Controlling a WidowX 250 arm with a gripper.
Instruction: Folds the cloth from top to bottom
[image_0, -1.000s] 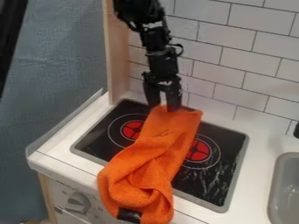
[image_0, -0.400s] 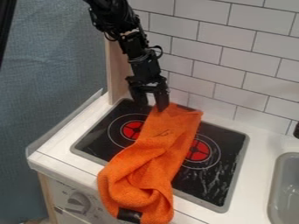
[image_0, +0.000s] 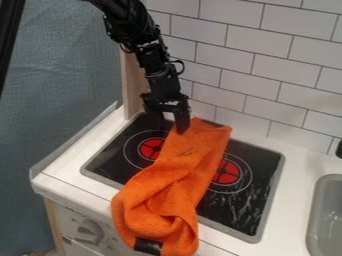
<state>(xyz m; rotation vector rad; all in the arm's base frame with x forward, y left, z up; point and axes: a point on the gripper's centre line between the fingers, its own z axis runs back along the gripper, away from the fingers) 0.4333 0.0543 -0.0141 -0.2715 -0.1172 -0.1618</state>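
right by one tip of the wide-set pincer lies the orange cloth.

The black arm enters at 11 o'clock, its claw pointing down with fingers apart, one fingertip against or just above the orange cloth's upper edge. The cloth runs bunched from 1 to 7 o'clock across the black stove top, set in the white tabletop. A grey sink sits at 4 o'clock, a knob at 7 o'clock
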